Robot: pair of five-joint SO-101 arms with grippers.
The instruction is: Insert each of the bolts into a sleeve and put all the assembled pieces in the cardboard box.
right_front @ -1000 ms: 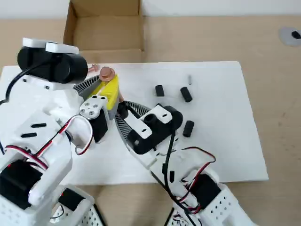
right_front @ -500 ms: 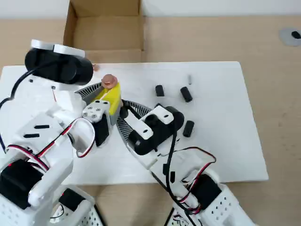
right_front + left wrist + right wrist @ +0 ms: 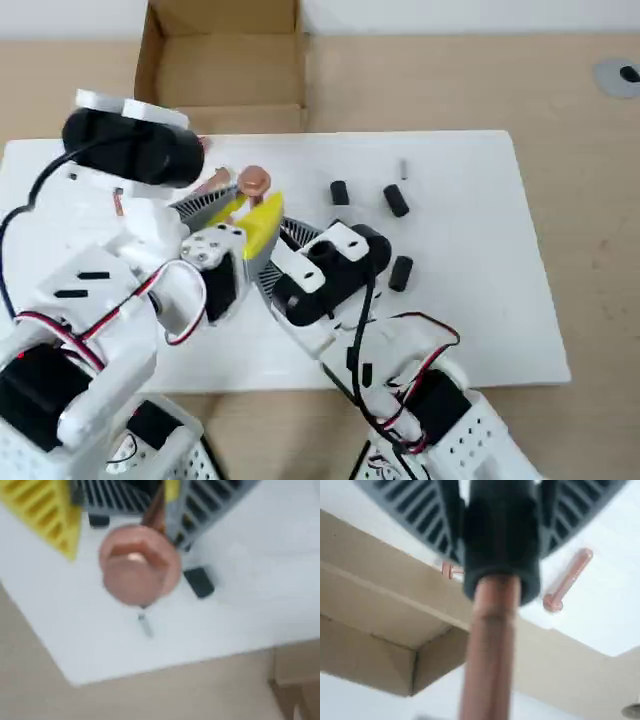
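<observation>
**While only the right claw grips, bolt meets sleeve**

Where the high view looks down, the left claw (image 3: 250, 197) is open around a bolt (image 3: 253, 181) above the white board (image 3: 480, 320). It faces the right claw (image 3: 280, 240), and the two are tip to tip. Loose sleeves (image 3: 396, 200) lie on the board beyond them, well apart from the claws. The box (image 3: 150, 50) stands open on the tabletop (image 3: 580, 200), against the board's far edge.

From the left wrist, the bolt's head (image 3: 139, 562) sits in the middle. Its shank runs back between a yellow finger (image 3: 45, 515) and a gray finger (image 3: 210, 505). Some sleeves (image 3: 199, 581) and a small pin (image 3: 145, 625) lie on the board beneath.

From the right wrist, the right claw's gray fingers (image 3: 405, 510) are closed on a black sleeve (image 3: 502, 535). The bolt's shank (image 3: 487, 645) enters the sleeve's mouth, though I cannot tell how deep. Two spare bolts (image 3: 567, 580) lie on the board just beside the box wall (image 3: 395, 645).
</observation>
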